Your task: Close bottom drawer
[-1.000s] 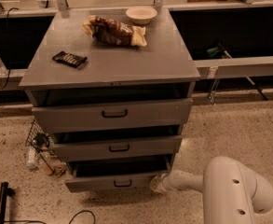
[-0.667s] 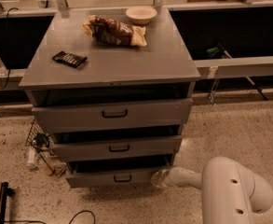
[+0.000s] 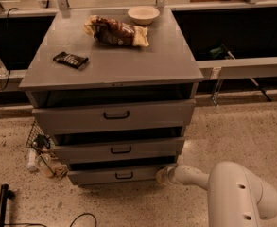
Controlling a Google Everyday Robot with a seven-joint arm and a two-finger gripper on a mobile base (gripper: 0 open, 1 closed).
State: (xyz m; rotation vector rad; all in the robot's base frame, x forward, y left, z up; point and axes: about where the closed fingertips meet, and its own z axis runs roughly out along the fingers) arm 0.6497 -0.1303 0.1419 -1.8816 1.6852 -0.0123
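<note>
The bottom drawer [image 3: 100,176] is the lowest of three grey drawers in the cabinet, with a small black bar handle [image 3: 124,175]. It stands slightly out, with a thin dark gap above its front. My gripper [image 3: 162,175] is at the end of the white arm [image 3: 194,176], low by the floor, pressed against the right end of the bottom drawer's front. The middle drawer [image 3: 119,149] and top drawer [image 3: 114,115] stand partly open above it.
On the cabinet top [image 3: 166,65] lie a snack bag [image 3: 115,31], a dark bar [image 3: 70,59] and a white bowl [image 3: 143,14]. Bottles and a wire basket [image 3: 39,150] sit at the cabinet's lower left. Cables [image 3: 5,207] lie on the speckled floor.
The bottom drawer has slid inward, its front now closer to the cabinet. My gripper has moved in with it against the drawer's right end.
</note>
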